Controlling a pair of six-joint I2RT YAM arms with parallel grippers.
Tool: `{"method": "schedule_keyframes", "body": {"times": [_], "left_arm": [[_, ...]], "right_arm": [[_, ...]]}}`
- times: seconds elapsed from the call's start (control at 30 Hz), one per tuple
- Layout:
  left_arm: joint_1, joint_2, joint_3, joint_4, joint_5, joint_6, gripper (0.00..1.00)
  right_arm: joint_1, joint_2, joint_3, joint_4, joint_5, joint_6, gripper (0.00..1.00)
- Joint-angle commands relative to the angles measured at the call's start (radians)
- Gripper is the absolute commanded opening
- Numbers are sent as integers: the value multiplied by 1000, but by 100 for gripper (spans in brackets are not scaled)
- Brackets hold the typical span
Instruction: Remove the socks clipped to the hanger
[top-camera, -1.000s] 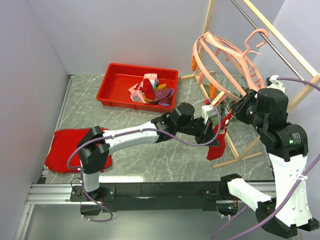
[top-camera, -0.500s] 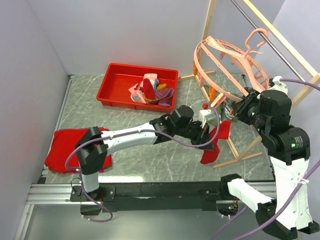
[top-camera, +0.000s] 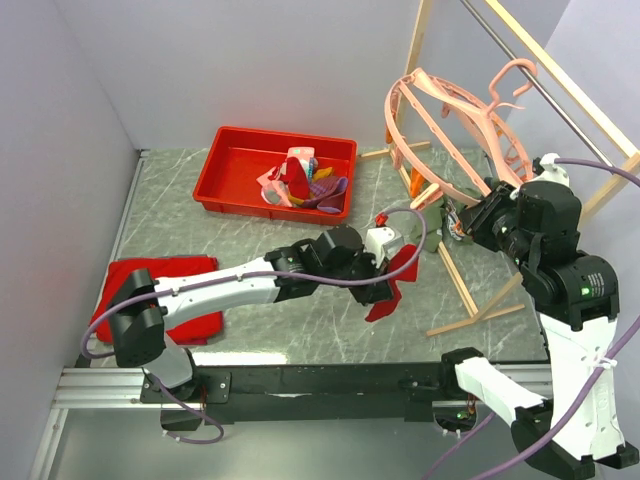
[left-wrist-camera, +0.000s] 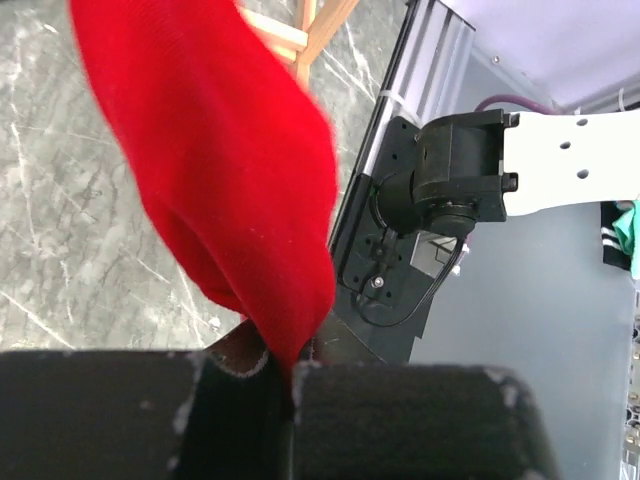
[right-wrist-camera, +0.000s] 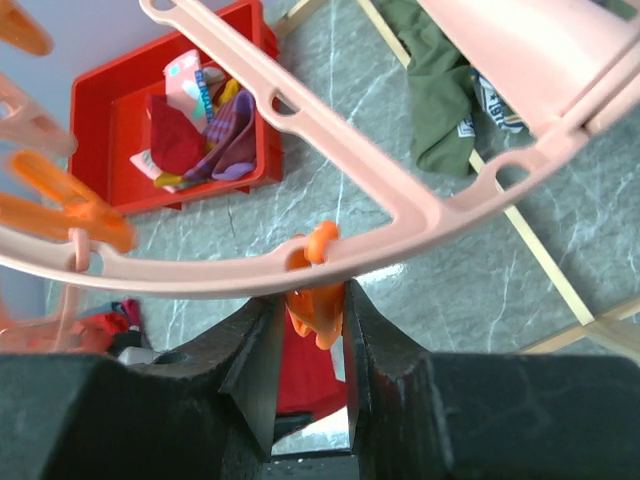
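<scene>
Left gripper (top-camera: 385, 272) sits at centre frame in the top view, well above the table (top-camera: 240, 235). Its jaws are pressed together, pinching the red sock (top-camera: 393, 283). In the left wrist view the sock (left-wrist-camera: 225, 170) rises from the closed pads (left-wrist-camera: 380, 405) into the upper left and is clear of any clip.

Right gripper (top-camera: 462, 220) is at the lower rim of the hanger (top-camera: 470, 115), right of centre. In the right wrist view its fingers (right-wrist-camera: 258, 355) squeeze an orange clip (right-wrist-camera: 318, 310) hanging under the pink rim (right-wrist-camera: 400, 205).

An olive sock (right-wrist-camera: 445, 100) shows past the rim at upper right; whether it is clipped I cannot tell.

Other socks (top-camera: 302, 182) are piled in the red tray (top-camera: 228, 170), upper left of centre.
</scene>
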Motion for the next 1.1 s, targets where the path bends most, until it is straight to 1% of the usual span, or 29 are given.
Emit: {"method": "schedule_keyframes", "body": {"times": [0.0, 0.03, 0.07, 0.1, 0.13, 0.17, 0.2, 0.23, 0.37, 0.4, 0.47, 0.5, 0.57, 0.63, 0.67, 0.7, 0.73, 0.77, 0.8, 0.83, 0.87, 0.9, 0.93, 1.03, 1.07], "left_arm": [[-5, -44, 19, -22, -38, 20, 1], [-5, -51, -13, -14, -44, 20, 1], [-5, -59, -31, -7, -47, 21, 1], [-5, -73, -44, -4, -48, 23, 1], [-5, -77, -51, -4, -47, 26, 1], [-5, -76, -54, -8, -39, 30, 1], [-5, -73, -51, -14, -30, 35, 1], [-5, -70, -39, -34, -29, 36, 1], [-2, -79, -45, -31, -38, 23, 1], [7, -82, -48, -27, -35, 20, 1], [25, -87, -53, -27, -13, 4, 1], [51, -90, -51, -31, -6, -2, 1], [83, -97, -47, -39, 13, -13, 1], [140, -106, -47, -40, 27, -22, 1], [165, -116, -47, -37, 31, -26, 1], [220, -119, -47, -25, 37, -34, 1], [249, -119, -47, -22, 37, -49, 1], [278, -114, -41, -22, 37, -55, 1], [339, -107, -30, -27, 33, -59, 1], [370, -96, 3, -54, 28, -59, 2], [398, -68, 25, -71, -1, -60, 2], [454, -51, 51, -88, -10, -60, 2], [484, -32, 103, -115, -18, -66, 2], [593, 47, 192, -117, -16, -86, 4], [617, 89, 215, -100, -12, -92, 5]], "right_arm": [[-8, -6, 18, 27, 25, -10, 0], [-8, -5, 21, 28, 10, -10, 0], [-8, -3, 22, 31, -4, -9, 3], [-8, -2, 25, 30, -21, -7, 17], [-8, 4, 47, 27, -77, -6, 25], [-8, 12, 56, 14, -101, -1, 30], [-7, 11, 62, 8, -122, 3, 40], [-8, 9, 73, 1, -128, 10, 44], [-7, -12, 84, -53, -122, -1, 59], [-8, -19, 78, -59, -130, -3, 67], [-10, -38, 47, -65, -150, -3, 71], [-7, -49, 32, -64, -167, -1, 76], [-8, -77, -8, -67, -188, -1, 81], [-10, -101, -27, -76, -191, -6, 89], [-8, -106, -28, -88, -196, -10, 91], [-8, -111, -27, -98, -205, -18, 91], [-8, -117, -13, -111, -208, -33, 92], [-7, -117, -2, -145, -205, -38, 96], [-8, -120, 7, -162, -202, -42, 96], [-8, -124, 24, -179, -196, -53, 97], [-8, -128, 31, -208, -195, -56, 100], [-8, -132, 36, -222, -191, -61, 100], [-8, -141, 38, -236, -197, -65, 100], [-7, -175, -4, -253, -236, -69, 100], [-8, -190, -25, -237, -281, -67, 100]]}}
